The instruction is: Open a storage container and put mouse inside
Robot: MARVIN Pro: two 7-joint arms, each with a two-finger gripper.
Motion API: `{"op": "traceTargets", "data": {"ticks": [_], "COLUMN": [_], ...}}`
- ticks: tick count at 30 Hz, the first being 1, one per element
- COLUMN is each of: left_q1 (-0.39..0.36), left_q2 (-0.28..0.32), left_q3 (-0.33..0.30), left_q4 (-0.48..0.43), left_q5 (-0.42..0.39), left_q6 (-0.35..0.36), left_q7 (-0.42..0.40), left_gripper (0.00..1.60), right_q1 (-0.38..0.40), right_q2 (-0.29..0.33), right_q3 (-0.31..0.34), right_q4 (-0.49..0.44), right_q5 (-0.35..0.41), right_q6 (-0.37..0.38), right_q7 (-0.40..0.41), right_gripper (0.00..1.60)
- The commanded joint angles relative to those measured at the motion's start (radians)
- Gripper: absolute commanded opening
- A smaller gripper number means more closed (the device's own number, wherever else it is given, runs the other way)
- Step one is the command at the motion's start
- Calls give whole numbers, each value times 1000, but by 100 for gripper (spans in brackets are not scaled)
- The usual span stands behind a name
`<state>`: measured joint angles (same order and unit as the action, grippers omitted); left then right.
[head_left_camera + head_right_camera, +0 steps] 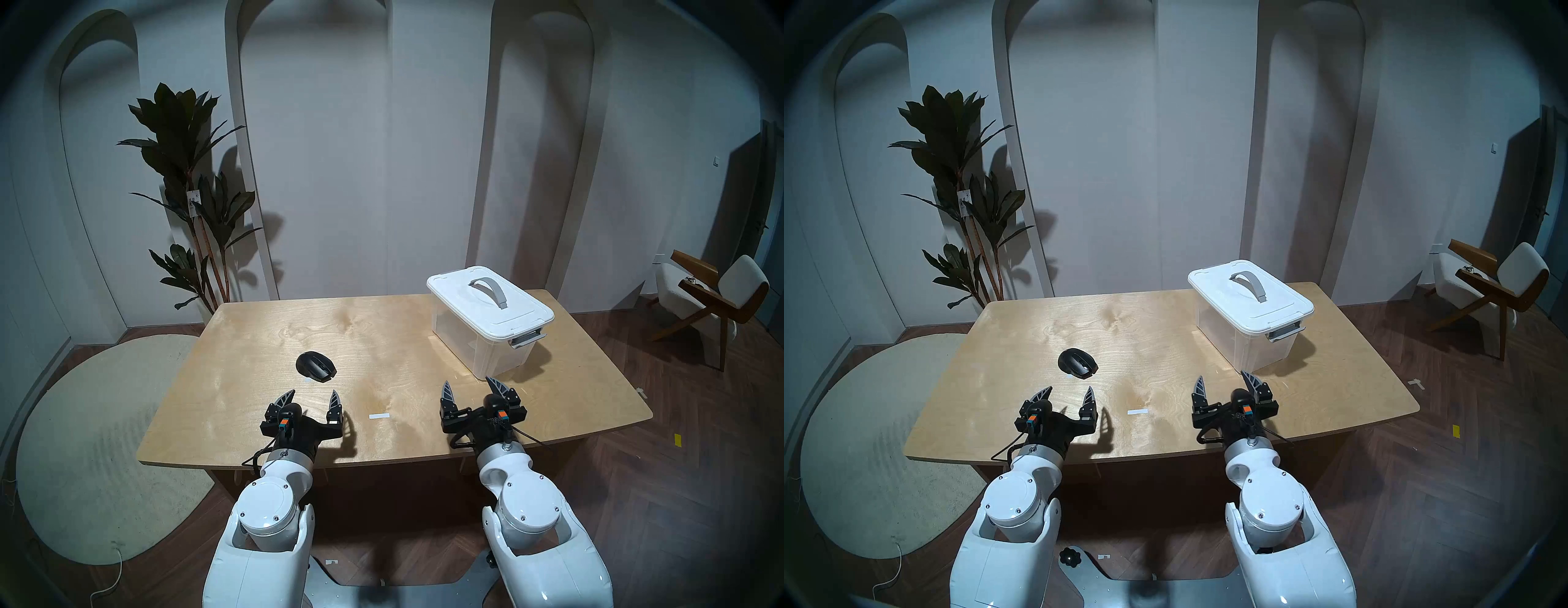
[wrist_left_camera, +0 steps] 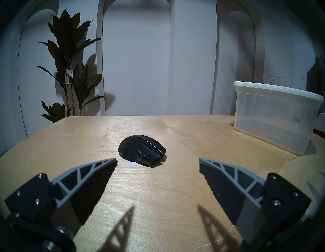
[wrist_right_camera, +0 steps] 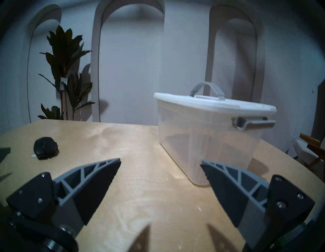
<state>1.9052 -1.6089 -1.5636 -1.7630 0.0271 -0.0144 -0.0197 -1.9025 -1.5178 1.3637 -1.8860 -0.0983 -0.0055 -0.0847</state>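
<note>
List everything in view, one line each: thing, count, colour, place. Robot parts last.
table: one, light wood, centre.
storage container: one, clear with white lid on, grey handle, table's far right.
mouse: one, black, table's left half, ahead of the left gripper.
tape strip: one, white, table's near edge between the grippers.
plant: one, dark green, behind the table's left corner.
rug: one, cream, floor at left.
chair: one, wood and white, far right.
left gripper: one, black and grey, jaws open, empty.
right gripper: one, black and grey, jaws open, empty.
</note>
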Motion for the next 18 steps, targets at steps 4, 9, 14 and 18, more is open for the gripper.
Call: {"op": "traceTargets", "data": {"ticks": [4, 9, 14, 18], "left_q1": [-5, -5, -6, -6], "left_q2": [2, 2, 2, 2], "left_q3": [1, 1, 0, 0], "left_q4": [-17, -17, -16, -15], "left_q5": [-1, -1, -1, -1], "left_q6": [-4, -4, -5, -5], "left_q7": [1, 1, 0, 0], "left_gripper": [160, 160, 160, 160], "right_q1": [95, 168, 205, 245], "right_q2": [-3, -34, -51, -54], "right_q3": [-51, -20, 23, 72], "right_q4": [-142, -133, -131, -114], "right_q5": [-72, -101, -112, -95], "right_q6": [14, 97, 155, 201], "right_q7": [-42, -50, -30, 12], "right_gripper": [160, 160, 160, 160]}}
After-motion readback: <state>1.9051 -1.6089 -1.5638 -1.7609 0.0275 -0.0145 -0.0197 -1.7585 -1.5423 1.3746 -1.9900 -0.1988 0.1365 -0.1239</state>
